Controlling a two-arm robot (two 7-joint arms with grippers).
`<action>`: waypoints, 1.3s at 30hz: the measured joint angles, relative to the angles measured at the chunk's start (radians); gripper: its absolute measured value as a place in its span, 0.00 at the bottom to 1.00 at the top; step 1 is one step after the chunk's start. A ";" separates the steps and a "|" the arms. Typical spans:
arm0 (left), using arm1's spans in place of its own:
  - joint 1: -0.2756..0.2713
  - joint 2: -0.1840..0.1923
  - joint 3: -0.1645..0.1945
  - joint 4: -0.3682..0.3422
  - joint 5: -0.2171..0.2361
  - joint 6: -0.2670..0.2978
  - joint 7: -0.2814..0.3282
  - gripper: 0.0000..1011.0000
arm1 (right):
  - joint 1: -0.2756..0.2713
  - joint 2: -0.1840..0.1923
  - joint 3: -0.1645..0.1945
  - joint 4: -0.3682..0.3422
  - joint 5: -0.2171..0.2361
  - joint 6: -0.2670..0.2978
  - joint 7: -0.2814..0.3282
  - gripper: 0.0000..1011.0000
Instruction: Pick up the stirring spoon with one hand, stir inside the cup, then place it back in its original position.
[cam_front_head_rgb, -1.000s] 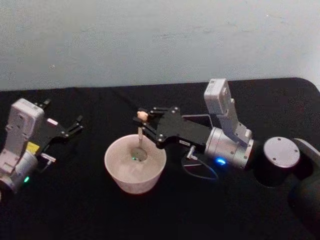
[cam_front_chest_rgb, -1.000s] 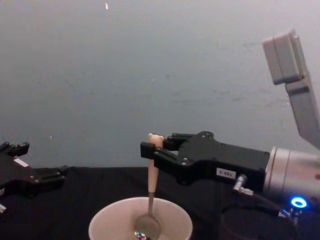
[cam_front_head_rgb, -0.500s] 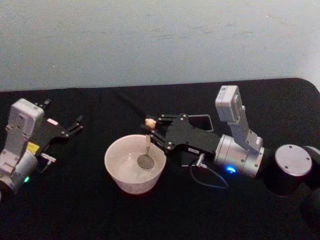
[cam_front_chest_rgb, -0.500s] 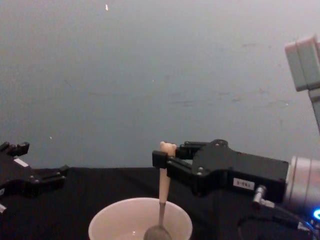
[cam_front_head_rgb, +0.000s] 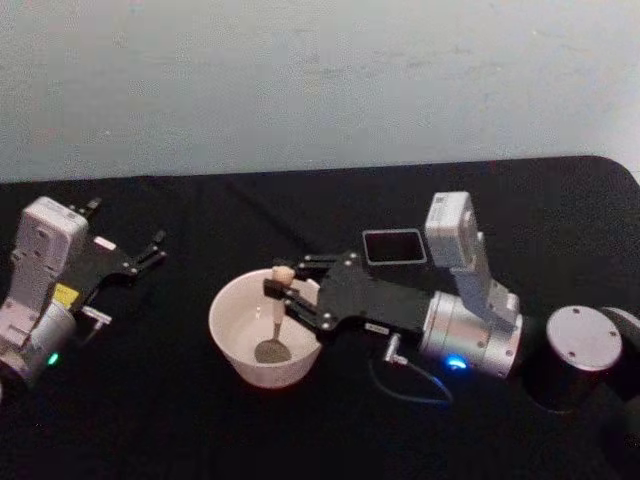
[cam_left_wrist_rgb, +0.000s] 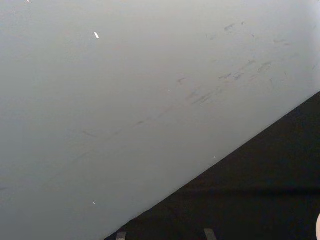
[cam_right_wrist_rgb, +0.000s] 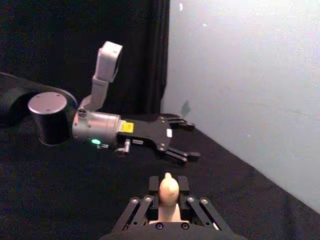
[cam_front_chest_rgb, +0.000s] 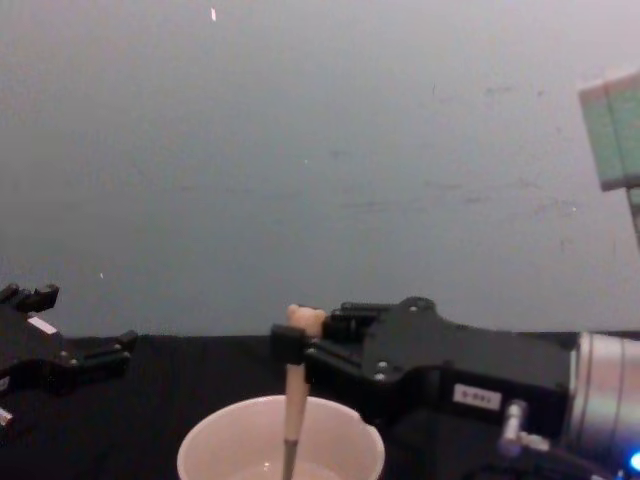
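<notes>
Black two-fingered right gripper (cam_front_head_rgb: 281, 285), clenched on the upper handle of the stirring spoon (cam_front_head_rgb: 277, 318) just below its small rounded bear head. The spoon is slim and nearly upright, with a matte peach handle, a dark neck and a shiny metal bowl set low inside the cup (cam_front_head_rgb: 226, 300). The cup is wide, round and cream, thin-rimmed and smooth-walled, and stands on the black cloth table (cam_front_head_rgb: 150, 410). Behind the gripper's angular body is the dark grey, square-section holder (cam_front_head_rgb: 393, 247), its mouth facing up, apart from the cup. A silver cylindrical wrist (cam_front_head_rgb: 470, 335) joins the gripper to its arm. The left gripper (cam_front_head_rgb: 128, 224) lies at the table's left side, fingers spread, well apart from the cup. A pale matte wall (cam_front_head_rgb: 300, 80) closes the background.
</notes>
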 joint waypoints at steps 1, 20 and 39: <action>0.000 0.000 0.000 0.000 0.000 0.000 0.000 0.99 | 0.002 -0.003 -0.004 0.002 0.000 0.000 0.001 0.21; 0.000 0.000 0.000 0.000 0.000 0.000 0.000 0.99 | 0.092 -0.093 -0.017 0.134 -0.026 -0.019 -0.041 0.21; 0.000 0.000 0.000 0.000 0.000 0.000 0.000 0.99 | 0.076 -0.060 0.029 0.093 -0.021 -0.023 -0.049 0.21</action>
